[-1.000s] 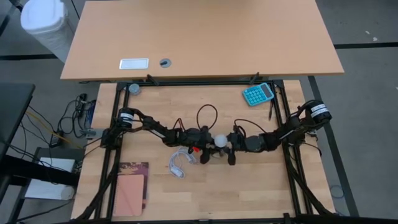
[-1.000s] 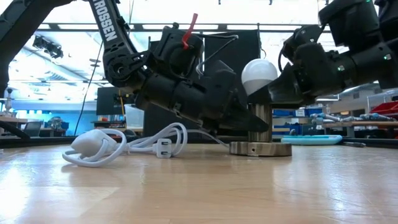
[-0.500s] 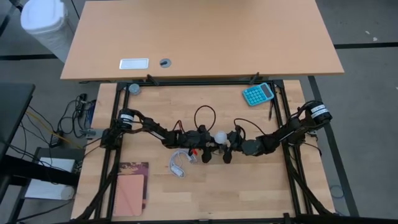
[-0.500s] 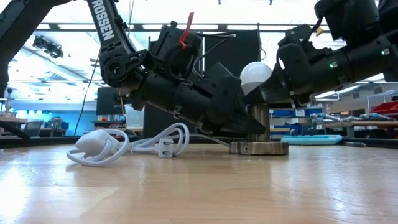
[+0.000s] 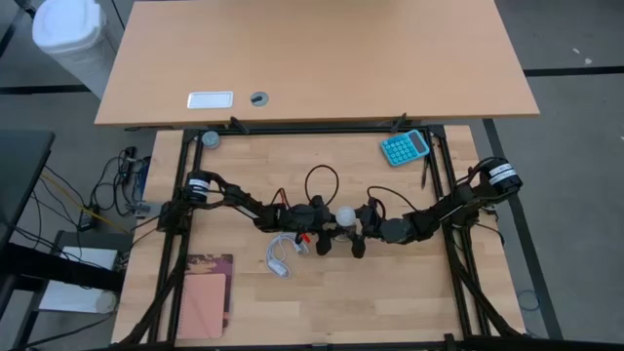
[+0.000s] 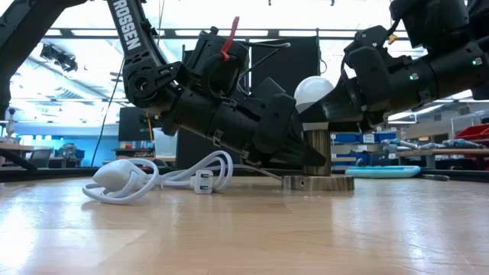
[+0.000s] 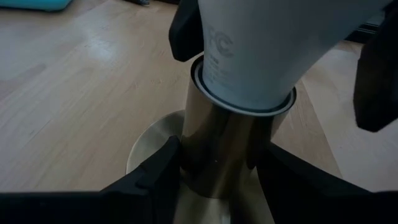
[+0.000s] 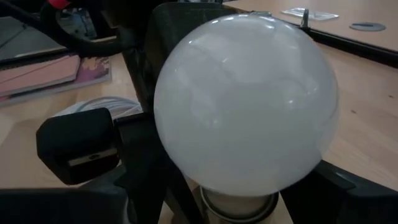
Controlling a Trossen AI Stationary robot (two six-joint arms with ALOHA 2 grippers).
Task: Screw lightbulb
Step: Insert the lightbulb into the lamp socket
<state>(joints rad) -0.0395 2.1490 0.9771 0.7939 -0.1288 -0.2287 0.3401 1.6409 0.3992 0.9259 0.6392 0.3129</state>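
Observation:
The white lightbulb [image 8: 245, 106] stands upright with its tapered base [image 7: 261, 50] in the brass socket column [image 7: 217, 149], which rises from a round flat base [image 6: 317, 182] at mid-table. My left gripper [image 5: 327, 229] reaches in low from the table's left and is shut on that column. My right gripper [image 5: 359, 222] comes from the right and is open. One finger [image 8: 78, 149] stands on each side of the bulb. The finger in the right wrist view and the right-hand one in the left wrist view show a gap. My left gripper pinches the socket's brass column [image 7: 205, 168] between its two fingers [image 7: 155, 177], just below the bulb's base and above the round foot. The fingers come in nearly level from the table's left and lie across the upright column. The socket's base stays flat on the table.
The socket's white cord [image 6: 153, 176] with its switch and plug lies coiled on the table left of the socket. A teal calculator [image 5: 404, 146] sits at the far right, a pink notebook [image 5: 205, 297] at the near left. A larger desk [image 5: 312, 58] stands beyond the far edge.
My right gripper has opened and let go of the bulb, its fingers now spread beside the bulb. The bulb stays upright in the socket, and my left gripper has kept its hold on the column.

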